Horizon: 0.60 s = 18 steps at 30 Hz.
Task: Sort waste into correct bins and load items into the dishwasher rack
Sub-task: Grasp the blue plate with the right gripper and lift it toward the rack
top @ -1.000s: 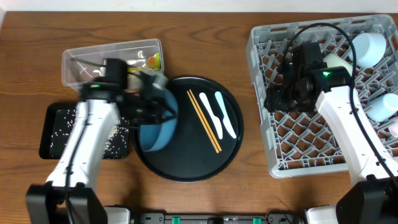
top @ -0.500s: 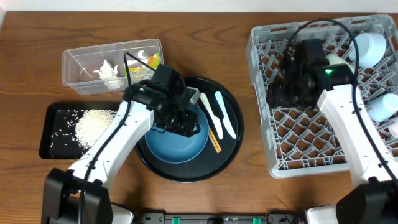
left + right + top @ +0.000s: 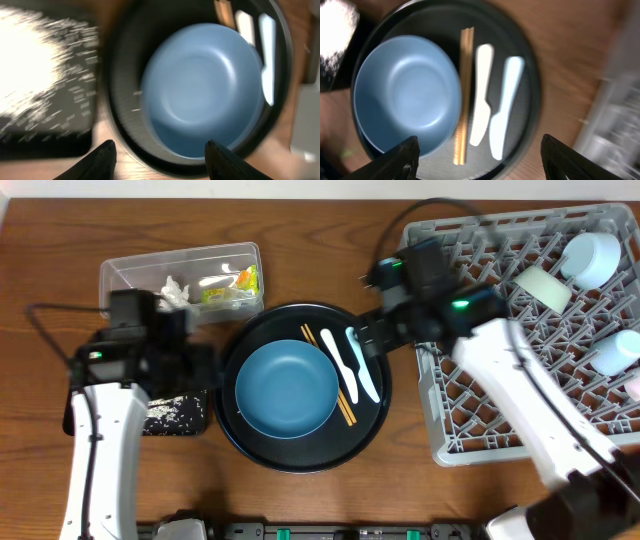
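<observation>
The overhead camera is looking straight down from high above, taking in the tabletop from its far edge to its near edge, with the rack (image 3: 460, 430) filling the right side. The left wrist camera is hanging close over the blue bowl (image 3: 205, 90), facing down, with the rice tray (image 3: 45, 132) at the picture's left. The right wrist camera is also facing down, a little farther back, taking in the whole round tray (image 3: 435, 20). All three views are sharing the bowl, the chopsticks (image 3: 328, 375) and the white utensils (image 3: 365, 370).
</observation>
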Each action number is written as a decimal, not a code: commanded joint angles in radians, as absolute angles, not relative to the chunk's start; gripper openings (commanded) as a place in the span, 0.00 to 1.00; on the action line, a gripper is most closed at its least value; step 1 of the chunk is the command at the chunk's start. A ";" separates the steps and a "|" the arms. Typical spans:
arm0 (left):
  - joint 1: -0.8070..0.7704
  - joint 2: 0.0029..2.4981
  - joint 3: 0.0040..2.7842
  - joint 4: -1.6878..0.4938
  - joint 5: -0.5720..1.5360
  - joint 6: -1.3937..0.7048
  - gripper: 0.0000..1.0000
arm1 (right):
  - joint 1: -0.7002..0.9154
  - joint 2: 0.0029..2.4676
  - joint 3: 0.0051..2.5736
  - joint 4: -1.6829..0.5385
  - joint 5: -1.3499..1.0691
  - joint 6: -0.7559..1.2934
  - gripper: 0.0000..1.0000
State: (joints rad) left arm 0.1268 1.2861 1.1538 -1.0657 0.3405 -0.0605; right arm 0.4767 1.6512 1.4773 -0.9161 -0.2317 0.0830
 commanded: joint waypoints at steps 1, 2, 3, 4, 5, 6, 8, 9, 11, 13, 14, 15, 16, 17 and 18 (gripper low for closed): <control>0.228 1.296 1.166 -1.090 0.301 -0.123 0.59 | 0.551 1.755 1.482 -0.894 -0.247 0.070 0.74; 0.250 1.300 1.166 -1.096 0.301 -0.128 0.59 | 0.565 1.780 1.482 -0.886 -0.247 0.080 0.73; 0.266 1.302 1.165 -1.099 0.301 -0.137 0.59 | 0.580 1.810 1.482 -0.878 -0.246 0.091 0.71; 0.278 1.302 1.162 -1.099 0.302 -0.142 0.59 | 0.591 1.835 1.482 -0.873 -0.238 0.107 0.70; 0.286 1.302 1.159 -1.098 0.302 -0.145 0.60 | 0.603 1.863 1.482 -0.868 -0.227 0.134 0.69; 0.287 1.302 1.158 -1.098 0.302 -0.145 0.60 | 0.612 1.893 1.482 -0.862 -0.216 0.165 0.69; 0.287 1.302 1.155 -1.098 0.302 -0.145 0.59 | 0.628 1.944 1.482 -0.848 -0.214 0.204 0.68; 0.286 1.302 1.154 -1.098 0.302 -0.145 0.59 | 0.636 1.969 1.482 -0.841 -0.217 0.217 0.68; 0.285 1.303 1.153 -1.093 0.302 -0.144 0.60 | 0.651 2.016 1.482 -0.827 -0.239 0.231 0.66; 0.285 1.304 1.153 -1.092 0.302 -0.144 0.60 | 0.663 2.044 1.482 -0.814 -0.274 0.231 0.63; 0.285 1.304 1.153 -1.092 0.302 -0.144 0.60 | 0.670 2.053 1.482 -0.811 -0.285 0.231 0.61; 0.285 1.304 1.152 -1.091 0.302 -0.144 0.60 | 0.676 2.062 1.482 -0.809 -0.285 0.231 0.57; 0.285 1.304 1.151 -1.091 0.302 -0.145 0.60 | 0.682 2.064 1.482 -0.807 -0.285 0.231 0.53; 0.285 1.304 1.151 -1.091 0.302 -0.145 0.60 | 0.686 2.065 1.482 -0.803 -0.284 0.231 0.50; 0.285 1.304 1.150 -1.091 0.302 -0.145 0.60 | 0.692 2.067 1.482 -0.798 -0.281 0.231 0.47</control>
